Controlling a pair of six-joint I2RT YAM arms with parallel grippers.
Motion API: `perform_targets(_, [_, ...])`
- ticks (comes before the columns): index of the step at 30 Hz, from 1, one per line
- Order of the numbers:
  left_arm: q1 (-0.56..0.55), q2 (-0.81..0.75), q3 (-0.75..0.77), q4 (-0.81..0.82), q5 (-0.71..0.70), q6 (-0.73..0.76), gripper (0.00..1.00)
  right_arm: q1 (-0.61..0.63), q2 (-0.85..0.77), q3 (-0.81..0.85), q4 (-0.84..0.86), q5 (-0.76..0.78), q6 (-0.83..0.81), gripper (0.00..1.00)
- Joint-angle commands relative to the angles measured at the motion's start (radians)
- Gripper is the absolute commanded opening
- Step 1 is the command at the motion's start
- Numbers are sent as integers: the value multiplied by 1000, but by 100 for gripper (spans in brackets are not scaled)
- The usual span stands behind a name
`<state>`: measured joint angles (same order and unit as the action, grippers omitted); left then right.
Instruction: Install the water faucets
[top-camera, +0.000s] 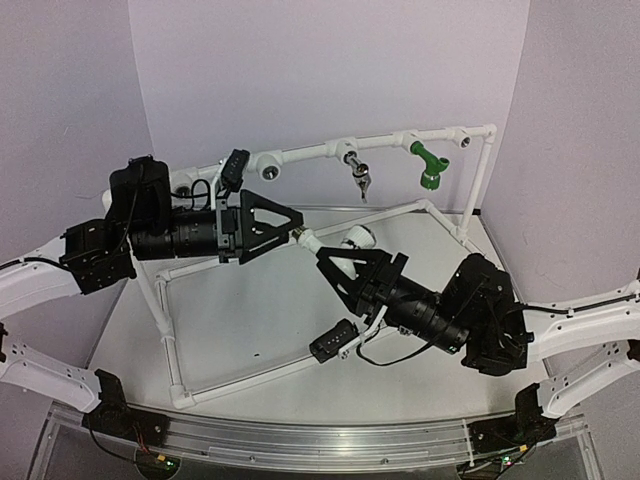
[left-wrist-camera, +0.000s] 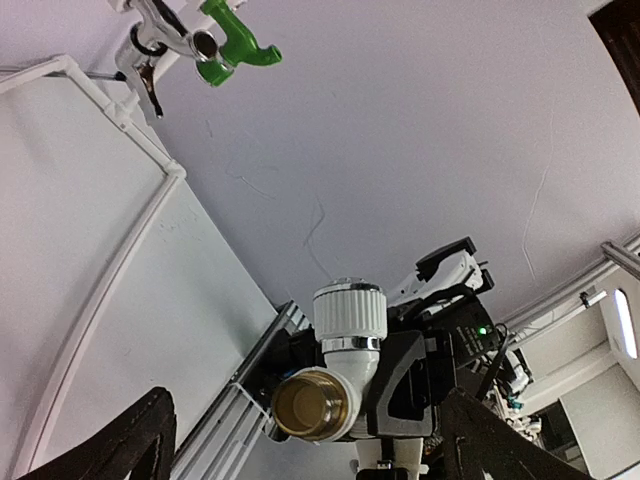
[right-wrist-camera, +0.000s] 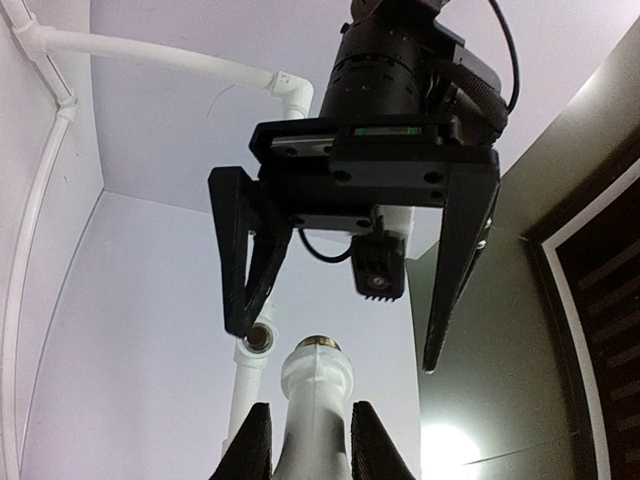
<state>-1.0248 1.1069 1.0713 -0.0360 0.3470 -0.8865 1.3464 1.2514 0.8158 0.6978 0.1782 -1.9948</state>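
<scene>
The right gripper (right-wrist-camera: 310, 440) is clamped on the white tap (right-wrist-camera: 315, 385), pinching its lower body with the brass thread pointing away at 12 o'clock in the right wrist view. Facing it, the left gripper (right-wrist-camera: 335, 340) stands wide apart and holds nothing; its fingers straddle the tap's threaded end without touching it. In the top view the tap hangs above the table's centre, with a bare socket (top-camera: 270, 170) on the pipe frame (top-camera: 300, 155) at about 11 o'clock from it. The chrome tap (top-camera: 358, 175) and green tap (top-camera: 428, 165) hang from the rail at 12 and 2.

The risks look like these: a left finger clipping the tap on the way out and twisting it in the narrow pinch, and the thread meeting the socket crooked and jamming.
</scene>
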Motion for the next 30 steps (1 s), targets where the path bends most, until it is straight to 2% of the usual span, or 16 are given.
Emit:
perform_targets(1, [-1, -28, 155, -171, -136, 227, 93, 2, -11, 12, 89, 83, 80, 0])
perform_targets(5, [-1, -3, 303, -319, -228, 362, 94, 2, 19, 24, 91, 119, 109, 0])
perform_targets(11, [-1, 41, 484, -512, -338, 525, 96, 2, 156, 178, 101, 255, 175, 0])
perform_targets(13, [-1, 46, 527, -595, -430, 583, 97, 3, 205, 255, 105, 304, 197, 0])
perform_targets(15, [-1, 32, 544, -655, -593, 617, 99, 3, 251, 315, 106, 340, 225, 0])
perform_targets(17, [-2, 17, 565, -719, -728, 626, 100, 3, 271, 346, 106, 350, 228, 0])
perform_targets(21, [-1, 1, 622, -848, -899, 607, 100, 4, 293, 360, 105, 350, 220, 0])
perform_targets(28, [4, 6, 664, -1001, -1013, 545, 100, 4, 388, 481, 62, 403, 280, 0])
perform_targets(30, [22, 13, 673, -1029, -1008, 532, 100, 4, 411, 503, 57, 402, 280, 0])
